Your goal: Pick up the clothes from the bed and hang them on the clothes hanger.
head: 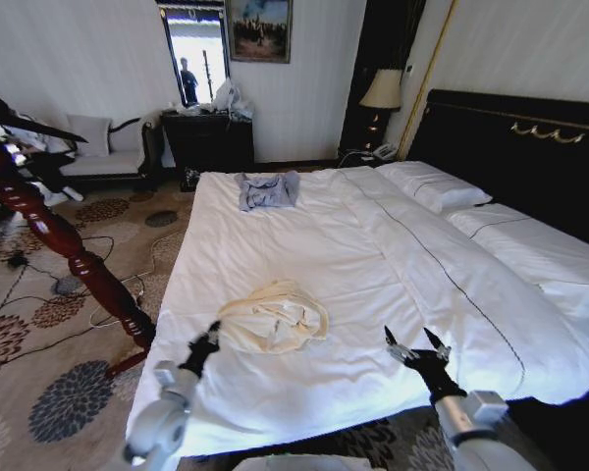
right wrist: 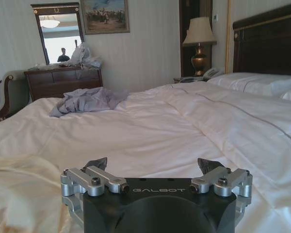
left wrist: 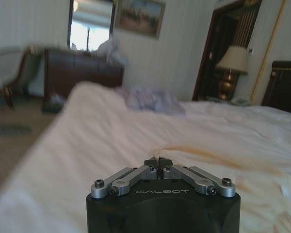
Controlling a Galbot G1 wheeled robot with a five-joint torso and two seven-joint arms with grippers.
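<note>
Left gripper (head: 208, 343): lower left of head view, jaws closed, gripping clothes' edge
Right gripper (head: 416, 349): lower right, jaws apart
Clothes (head: 273, 317): crumpled, bed (head: 304, 245) lower centre
Right wrist view: grey garment (right wrist: 85, 99) upper left

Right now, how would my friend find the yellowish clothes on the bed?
Look at the wide white bed. Near its foot edge, by the left gripper, lies the crumpled cream robe. The other garment is small, grey-blue and lies far up the bed.
</note>
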